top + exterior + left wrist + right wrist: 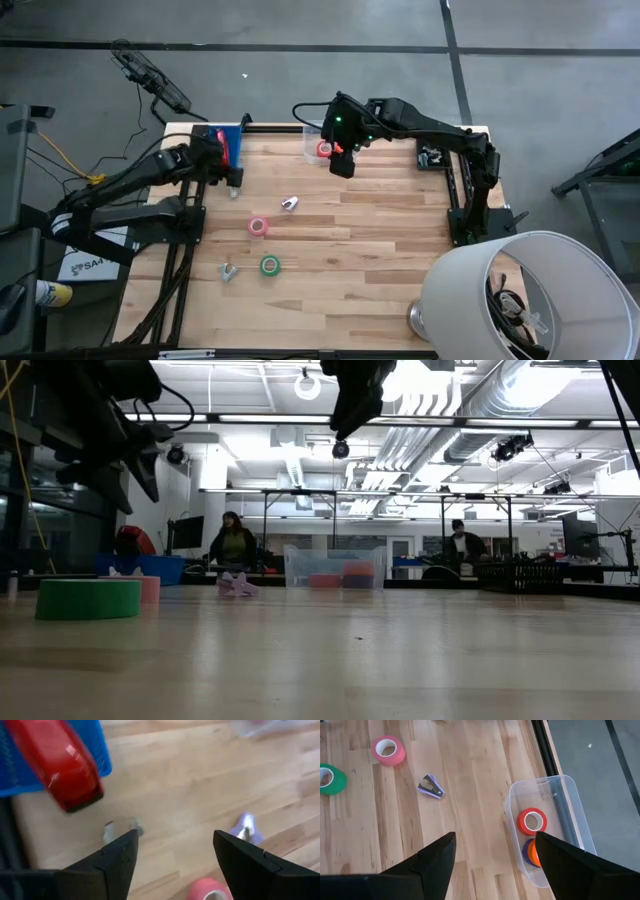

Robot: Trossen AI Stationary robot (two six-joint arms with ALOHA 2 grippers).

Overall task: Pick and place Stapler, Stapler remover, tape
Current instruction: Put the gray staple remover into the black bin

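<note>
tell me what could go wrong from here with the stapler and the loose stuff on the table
1. The red stapler sits partly over the blue bin's edge under the open left gripper; it may tip out onto the table.
2. The purple staple remover is small and lies flat, so a grasp may slip.
3. The pink tape and green tape could roll if nudged.

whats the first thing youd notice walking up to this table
Probably the red stapler lying in the blue bin at the table's far left corner, with the open left gripper above the wood beside it. Next, the clear bin at the far edge, holding a red tape roll, under the open right gripper.
</note>
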